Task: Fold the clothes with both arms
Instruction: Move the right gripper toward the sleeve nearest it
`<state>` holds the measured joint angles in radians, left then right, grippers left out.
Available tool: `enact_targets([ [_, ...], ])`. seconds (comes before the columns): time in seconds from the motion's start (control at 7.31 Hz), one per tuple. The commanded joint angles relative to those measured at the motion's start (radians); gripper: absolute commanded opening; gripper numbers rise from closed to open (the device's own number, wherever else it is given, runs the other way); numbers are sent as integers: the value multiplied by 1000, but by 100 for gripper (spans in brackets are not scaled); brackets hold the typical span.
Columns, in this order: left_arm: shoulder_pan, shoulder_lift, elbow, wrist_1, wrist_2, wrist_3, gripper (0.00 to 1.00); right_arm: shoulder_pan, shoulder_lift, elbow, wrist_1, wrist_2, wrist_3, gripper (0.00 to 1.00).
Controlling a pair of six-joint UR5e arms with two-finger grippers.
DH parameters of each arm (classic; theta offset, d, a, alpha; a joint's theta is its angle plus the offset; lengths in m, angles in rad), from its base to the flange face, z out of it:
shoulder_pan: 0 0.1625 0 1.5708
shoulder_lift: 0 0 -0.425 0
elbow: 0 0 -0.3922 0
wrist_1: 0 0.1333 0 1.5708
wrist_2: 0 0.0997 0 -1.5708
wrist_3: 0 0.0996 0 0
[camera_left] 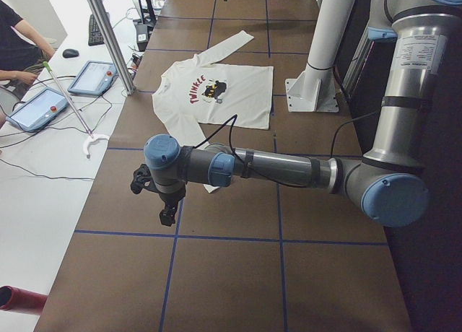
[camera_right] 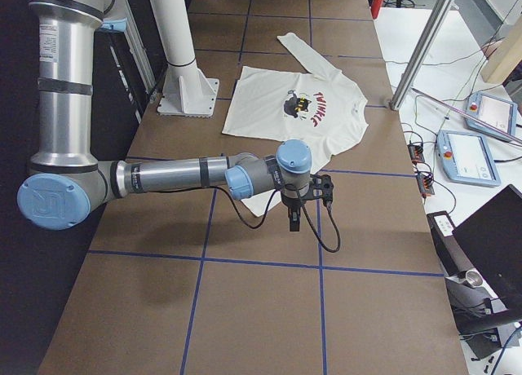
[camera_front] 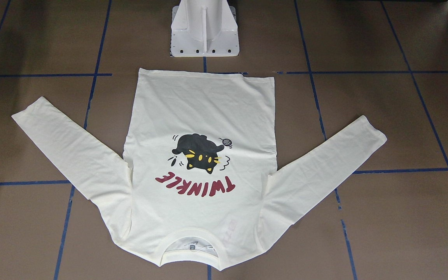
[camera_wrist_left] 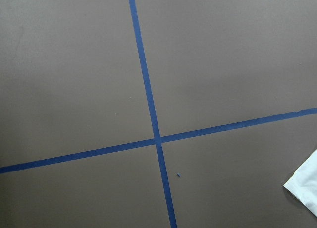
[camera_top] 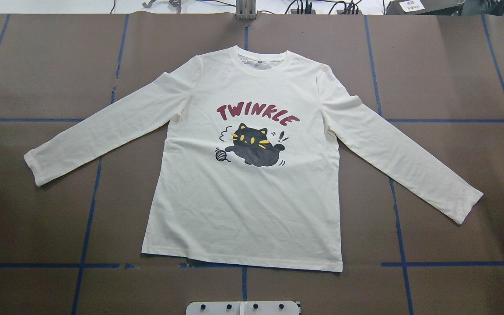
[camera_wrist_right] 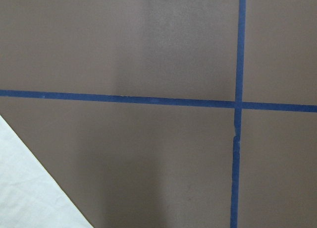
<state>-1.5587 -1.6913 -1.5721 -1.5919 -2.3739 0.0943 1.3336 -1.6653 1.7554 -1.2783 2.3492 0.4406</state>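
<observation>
Shirt (camera_top: pixel 243 197) lies flat, print-up at worktop (camera_top: pixel 37 218) centre, hem toward the robot-side edge, 0 folds made; left end effector (camera_left: pixel 166 206) and right end effector (camera_right: pixel 293 218) hover beside it, both empty, whether open or closed cannot be told.

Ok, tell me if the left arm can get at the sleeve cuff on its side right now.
Probably yes. The left gripper hangs above bare table close beside the left sleeve cuff, whose corner shows at the left wrist view's edge. Nothing lies on or around the cuff.
</observation>
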Motion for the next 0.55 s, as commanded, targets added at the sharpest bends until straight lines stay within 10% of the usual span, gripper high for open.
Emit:
enact_targets([
  [0.0,0,2,-23,-2,-4,4,100,-204,-28,-7,237,-55,348,100],
  [0.41,2,2,-34,-5,-11,2,100,-382,-85,-55,423,-154,573,98],
])
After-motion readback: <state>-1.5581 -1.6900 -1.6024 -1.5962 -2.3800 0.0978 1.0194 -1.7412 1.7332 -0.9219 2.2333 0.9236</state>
